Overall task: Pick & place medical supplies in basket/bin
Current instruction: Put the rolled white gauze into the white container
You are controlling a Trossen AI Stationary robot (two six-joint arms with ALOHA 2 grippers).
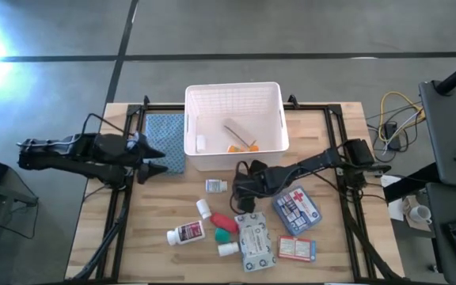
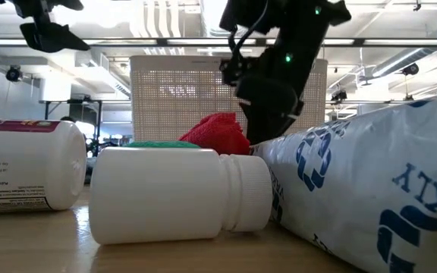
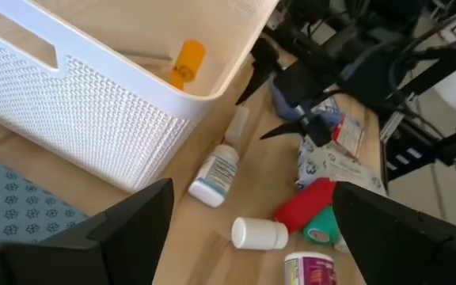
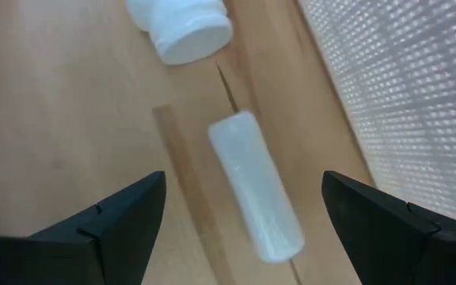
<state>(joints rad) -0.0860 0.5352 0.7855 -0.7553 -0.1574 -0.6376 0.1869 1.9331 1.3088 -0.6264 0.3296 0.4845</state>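
The white bin [image 1: 233, 119] stood at twelve o'clock on the table [image 1: 157, 261], already holding an orange vial [image 3: 187, 59] and a few other small items, so the sorting looked partly done. Most supplies lay on the wood at about six o'clock from the bin: a blue pouch [image 1: 296, 208], a grey-white packet [image 1: 255, 241], a white-red box [image 1: 297, 248], a red tube [image 1: 223, 219] and several white bottles.

The right gripper [image 4: 244, 198] hung with its fingers spread over a small pale roll [image 4: 256, 184] lying just beside the bin's wall, not yet touching it. The next move probably called for lowering straight down and closing across the roll's narrow width. The bin wall close alongside and a white bottle [image 4: 180, 24] near the roll's far end left little room.

The left gripper [image 1: 153, 161] waited, spread, at nine o'clock, over a blue cloth [image 1: 165, 138].
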